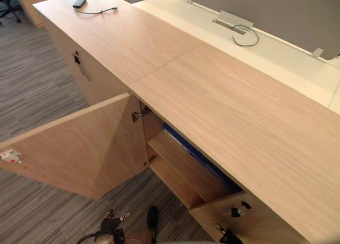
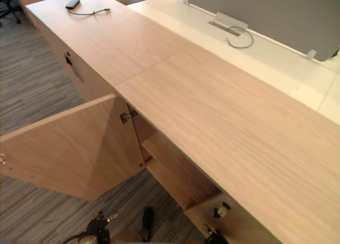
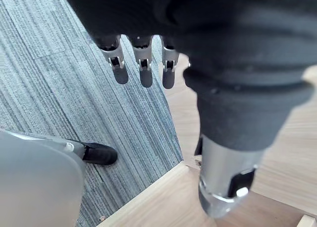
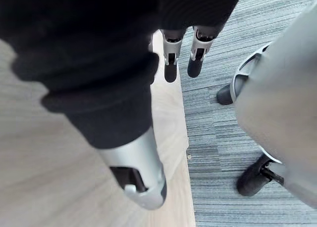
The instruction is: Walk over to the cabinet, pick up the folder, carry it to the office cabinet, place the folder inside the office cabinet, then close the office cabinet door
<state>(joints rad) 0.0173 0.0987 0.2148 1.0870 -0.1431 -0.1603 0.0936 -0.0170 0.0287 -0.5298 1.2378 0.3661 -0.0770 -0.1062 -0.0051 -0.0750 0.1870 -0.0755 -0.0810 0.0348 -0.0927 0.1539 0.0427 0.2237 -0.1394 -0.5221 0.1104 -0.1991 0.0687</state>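
The office cabinet (image 1: 223, 100) is a long light-wood unit running across the view. Its door (image 1: 79, 148) stands open, swung out to the left over the carpet. Inside, a blue folder (image 1: 194, 152) lies on the upper shelf (image 1: 180, 172), mostly hidden under the cabinet top. My left hand (image 3: 141, 64) hangs over the grey carpet beside a wooden panel, fingers straight and holding nothing. My right hand (image 4: 171, 64) hangs next to a wood panel edge, fingers also straight and empty.
A small black device with a cable (image 1: 79, 2) lies at the far end of the cabinet top. Behind runs a white desk (image 1: 297, 74) with a grey partition (image 1: 276, 10) and a looped cable (image 1: 245, 35). Keys hang in neighbouring doors (image 1: 79, 63).
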